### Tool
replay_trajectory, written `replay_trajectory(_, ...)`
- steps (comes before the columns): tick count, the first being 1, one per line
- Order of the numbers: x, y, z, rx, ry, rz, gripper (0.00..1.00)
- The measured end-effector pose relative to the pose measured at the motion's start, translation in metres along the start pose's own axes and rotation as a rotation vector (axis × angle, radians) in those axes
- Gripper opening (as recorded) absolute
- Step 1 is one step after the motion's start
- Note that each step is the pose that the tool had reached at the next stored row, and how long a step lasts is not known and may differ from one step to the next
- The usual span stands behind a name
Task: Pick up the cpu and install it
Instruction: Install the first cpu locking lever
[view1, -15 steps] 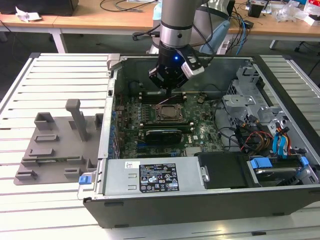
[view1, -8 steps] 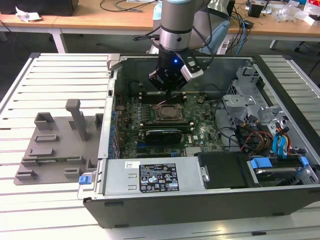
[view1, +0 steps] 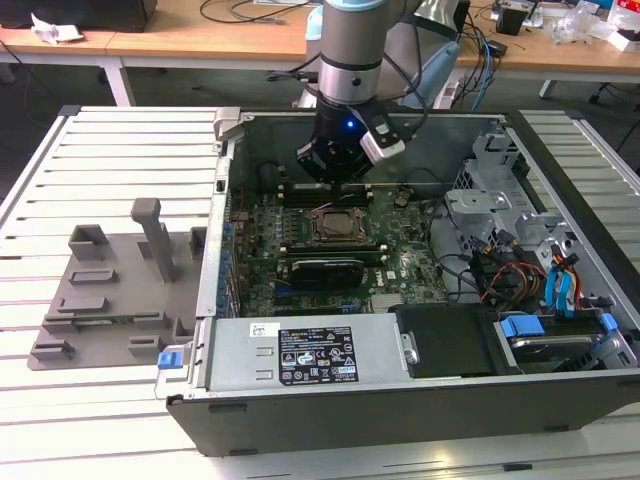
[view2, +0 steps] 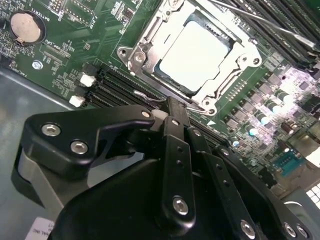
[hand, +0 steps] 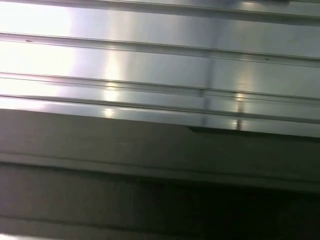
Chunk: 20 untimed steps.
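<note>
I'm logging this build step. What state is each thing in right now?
cpu: seated flat in the socket frame, pale top up.
socket frame: around the cpu, on the motherboard.
claw: hangs over the board beside the socket, holding nothing.
computer case: lying on its side, side panel off.
grey tray: on the table at the exterior view's left, no chip on it.

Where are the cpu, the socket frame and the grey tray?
cpu (view2: 196, 52): second wrist view, middle of its pale top.
socket frame (view2: 235, 67): second wrist view, metal side rail.
grey tray (view1: 115, 290): exterior view, flat base.
</note>
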<state>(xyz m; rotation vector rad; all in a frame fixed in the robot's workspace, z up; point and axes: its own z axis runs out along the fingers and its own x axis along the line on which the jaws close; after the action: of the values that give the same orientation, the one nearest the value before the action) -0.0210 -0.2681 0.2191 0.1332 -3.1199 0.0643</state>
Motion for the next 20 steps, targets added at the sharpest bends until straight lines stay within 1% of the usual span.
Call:
replay_trajectory(1, -0.0025, -0.0001, 0.0018, -0.0001, 0.0002, 0.006, 0.11)
replay_trajectory(6, -0.0056, -0.0003, 0.0047, -0.0006, 0.0021, 0.048, 0.11)
replay_trajectory(9, -0.0118, -0.0007, 0.0071, -0.0007, 0.0022, 0.052, 0.11)
replay_trajectory(10, -0.0144, -0.0007, 0.0127, -0.0008, 0.0029, 0.063, 0.11)
replay_trajectory(11, -0.0214, -0.0012, 0.0161, -0.0001, 0.0028, 0.063, 0.11)
replay_trajectory(12, -0.0215, -0.0009, 0.0173, -0.0017, 0.0022, 0.063, 0.11)
replay_trajectory(14, -0.0215, -0.0012, 0.0183, -0.0016, 0.0031, 0.063, 0.11)
replay_trajectory(16, -0.0214, -0.0011, 0.0183, -0.0110, 0.0021, 0.063, 0.11)
replay_trajectory(17, -0.0214, -0.0011, 0.0180, -0.0116, 0.0019, 0.063, 0.11)
replay_trajectory(19, -0.0217, -0.0009, 0.0161, -0.0134, -0.0001, 0.063, 0.11)
replay_trajectory(20, -0.0216, -0.0011, 0.0136, -0.0123, -0.0004, 0.063, 0.11)
